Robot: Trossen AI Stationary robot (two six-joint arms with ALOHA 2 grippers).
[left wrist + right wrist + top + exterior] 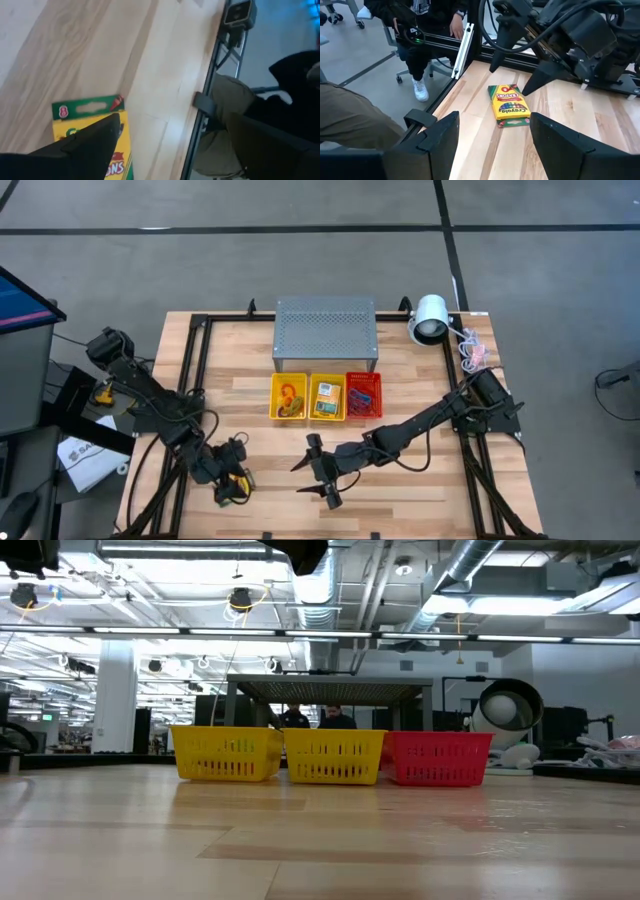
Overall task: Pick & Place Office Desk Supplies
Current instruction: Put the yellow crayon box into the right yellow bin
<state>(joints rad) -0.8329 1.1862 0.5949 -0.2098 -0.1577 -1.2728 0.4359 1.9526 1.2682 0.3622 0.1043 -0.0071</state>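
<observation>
While the crayon box (509, 105) lies flat on the counter (420, 490) near the front left corner, well apart from the baskets, hovering just over it with the left end effector (520, 80), fingers spread wide and holding nothing. Looks like the picking-up step, not yet done. Next up, most likely: coming down so one finger sits on each long side of the box, then squeezing, lifting, and carrying to the middle yellow basket (327, 397), where a box like it already sits. Waiting nearby in the front middle, the right end effector (318, 470), fingers apart and empty too. Worth minding: a thin flat box, easy to push away instead of grabbing.
</observation>
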